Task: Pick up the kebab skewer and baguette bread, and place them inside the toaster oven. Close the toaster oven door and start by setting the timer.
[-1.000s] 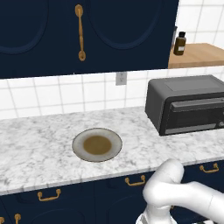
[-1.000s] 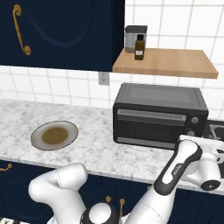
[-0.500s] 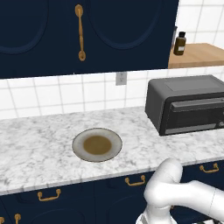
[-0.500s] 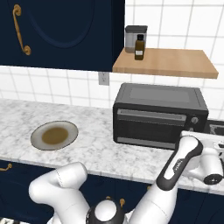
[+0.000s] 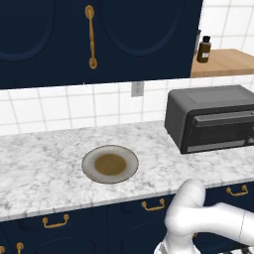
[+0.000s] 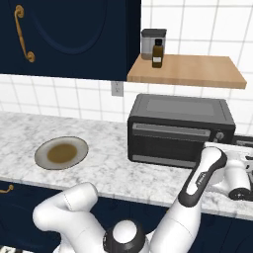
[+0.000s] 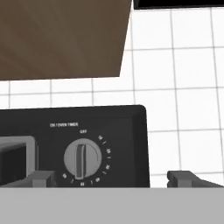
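Observation:
The toaster oven (image 5: 213,119) (image 6: 178,128) stands on the marble counter at the right, and the toaster oven door (image 6: 168,143) is shut. My gripper (image 7: 112,178) is open and empty, its two fingertips spread wide just in front of the oven's right control panel. The grey timer knob (image 7: 82,158) sits left of centre between them, its grip bar upright, and nothing touches it. In the right base view my wrist (image 6: 212,168) hovers before the oven's right end. The kebab skewer and the baguette bread are out of view.
A round plate (image 5: 110,163) (image 6: 62,152) with a brown centre lies on the counter, left of the oven. Above the oven a wooden shelf (image 6: 188,69) carries a dark bottle (image 6: 157,53) and a grey canister (image 6: 148,43). Dark blue cabinets hang above the counter and stand below it.
My wrist has drifted slightly upward in front of the oven's right end. The gripper has stayed open, and the oven and plate have not moved.

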Robot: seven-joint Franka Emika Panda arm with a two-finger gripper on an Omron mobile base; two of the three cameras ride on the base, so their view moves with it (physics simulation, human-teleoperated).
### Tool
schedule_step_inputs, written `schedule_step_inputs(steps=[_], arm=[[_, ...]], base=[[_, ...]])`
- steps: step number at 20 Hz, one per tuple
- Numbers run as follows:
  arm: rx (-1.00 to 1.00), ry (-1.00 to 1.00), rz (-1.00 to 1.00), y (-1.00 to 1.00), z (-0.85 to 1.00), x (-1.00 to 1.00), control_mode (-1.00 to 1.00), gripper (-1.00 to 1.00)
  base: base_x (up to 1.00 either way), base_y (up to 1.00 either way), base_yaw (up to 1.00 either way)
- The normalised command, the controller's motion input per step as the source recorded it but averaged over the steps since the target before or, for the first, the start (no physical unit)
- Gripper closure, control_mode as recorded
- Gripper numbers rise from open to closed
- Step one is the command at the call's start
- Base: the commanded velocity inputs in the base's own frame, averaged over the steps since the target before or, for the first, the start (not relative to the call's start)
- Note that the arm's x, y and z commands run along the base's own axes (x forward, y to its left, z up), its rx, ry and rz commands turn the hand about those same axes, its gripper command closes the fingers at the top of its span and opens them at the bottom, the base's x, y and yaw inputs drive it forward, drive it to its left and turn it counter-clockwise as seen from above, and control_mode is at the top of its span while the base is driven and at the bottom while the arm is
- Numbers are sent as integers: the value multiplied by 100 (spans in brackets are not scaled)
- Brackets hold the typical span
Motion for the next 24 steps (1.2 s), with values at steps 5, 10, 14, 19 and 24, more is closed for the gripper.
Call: schedule_step_inputs(steps=[5, 10, 14, 19, 24], arm=[[0, 0, 0, -16, 0, 18, -100, -100], [0, 0, 0, -23, 0, 18, -100, -100], [0, 0, 0, -19, 0, 12, -100, -100], [0, -3, 0, -2, 6, 4, -100, -100], [-1, -4, -2, 0, 25, 0, -100, -100]], base=[[0, 0, 0], [0, 0, 0], [0, 0, 0], [0, 0, 0], [0, 0, 0]])
